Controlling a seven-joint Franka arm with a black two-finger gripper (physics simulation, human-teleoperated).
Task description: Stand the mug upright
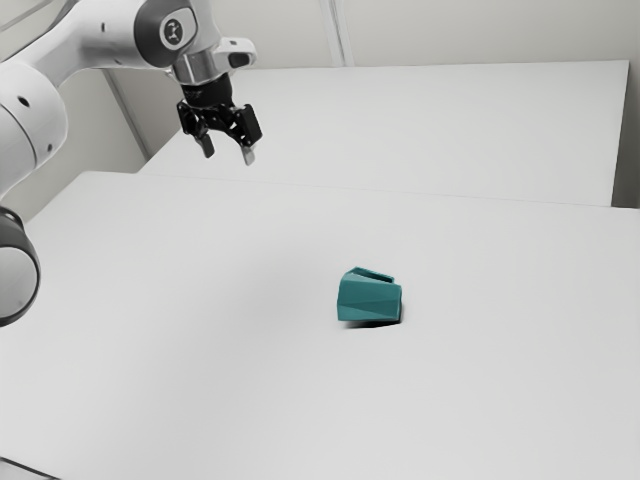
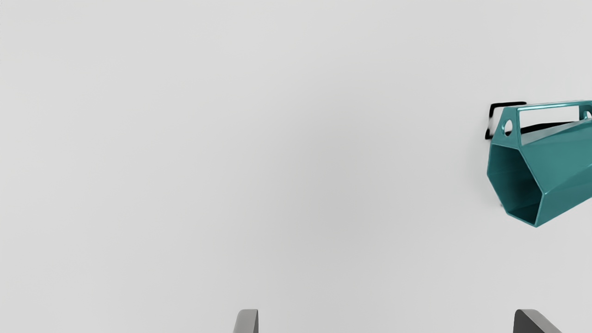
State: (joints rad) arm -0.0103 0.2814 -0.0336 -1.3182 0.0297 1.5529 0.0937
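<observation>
My gripper (image 1: 228, 153) hangs high over the table, toward the exterior view's upper left, well apart from the mug. The teal faceted mug (image 1: 369, 299) lies on its side on the table, near the middle of the exterior view. In the wrist view the mug (image 2: 559, 162) shows its hollow mouth and its angular handle, with its far end cut off by the picture's edge. Both fingertips of the gripper (image 2: 386, 319) stand wide apart with nothing between them.
The mug rests on a large white table (image 1: 200, 350). Behind it stands another white surface (image 1: 450, 130), with a pale wall (image 1: 480, 30) beyond. A dark thin line crosses the exterior view's lower left corner.
</observation>
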